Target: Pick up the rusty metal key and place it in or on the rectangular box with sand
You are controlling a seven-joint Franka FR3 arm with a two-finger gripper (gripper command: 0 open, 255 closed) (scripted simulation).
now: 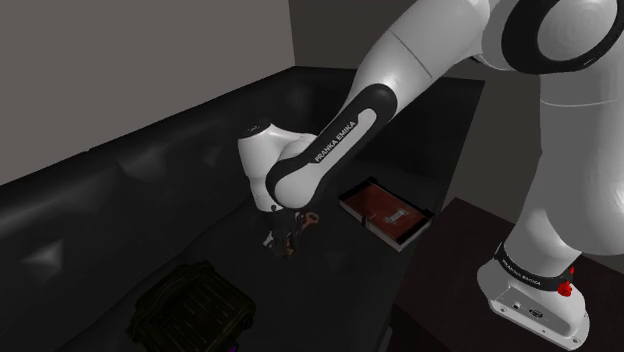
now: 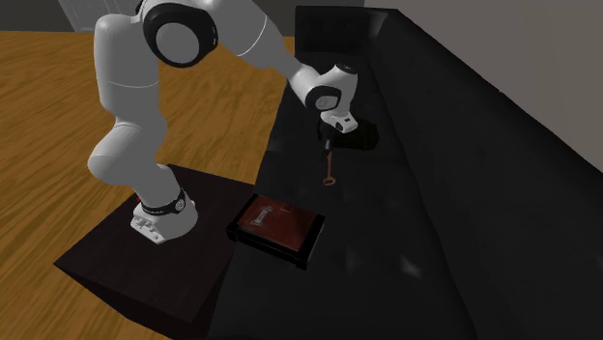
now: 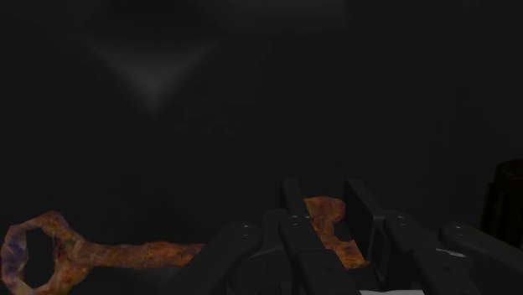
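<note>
Between the two black fingers of the gripper sits one end of the rusty key, pinched tight so it won't slip. Its ring end sticks out sideways over the black sofa. I think it goes next to the reddish sand box, lying on the seat near the stand.

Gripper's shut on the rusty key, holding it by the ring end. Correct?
Not quite. The gripper is shut on the rusty key, but it holds the end opposite the ring. The ring end sticks out free, well clear of the fingers. The wrist view shows this.
</note>
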